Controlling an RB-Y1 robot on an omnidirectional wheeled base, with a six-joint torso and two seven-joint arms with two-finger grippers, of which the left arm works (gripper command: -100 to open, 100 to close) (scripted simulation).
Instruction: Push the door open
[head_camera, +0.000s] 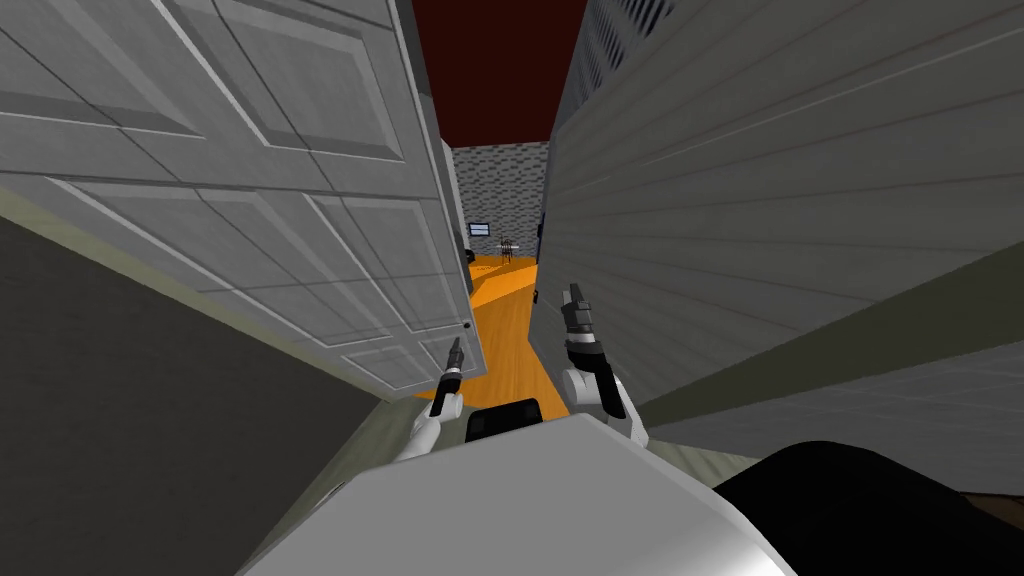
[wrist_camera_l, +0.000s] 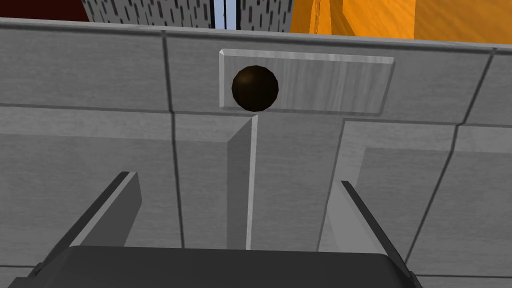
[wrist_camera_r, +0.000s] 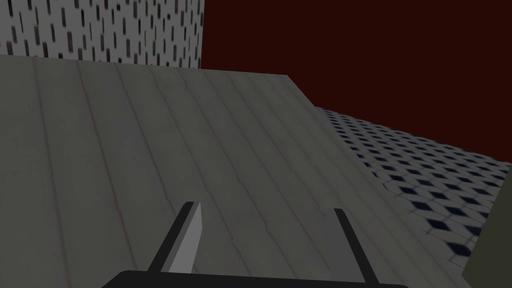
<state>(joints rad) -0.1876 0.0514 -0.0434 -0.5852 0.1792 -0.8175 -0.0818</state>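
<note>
Grey panelled door (head_camera: 250, 200), dark brown knob (wrist_camera_l: 255, 88) on pale streaked grey plate (wrist_camera_l: 330, 82), orange floor (head_camera: 505, 330), grey speckled far wall (head_camera: 500, 190), dark red area (head_camera: 495, 70).

The floor (head_camera: 512, 325) is orange, a narrow strip running up the middle of the frame, just right of the door (head_camera: 250, 200). At its far end, near the frame's centre, a small dark thing (head_camera: 507, 250) stands on it, too small to name. The left wrist view shows the same orange at upper right.

Flat render lighting, right wrist view dim, head view's edges splayed wide
</note>
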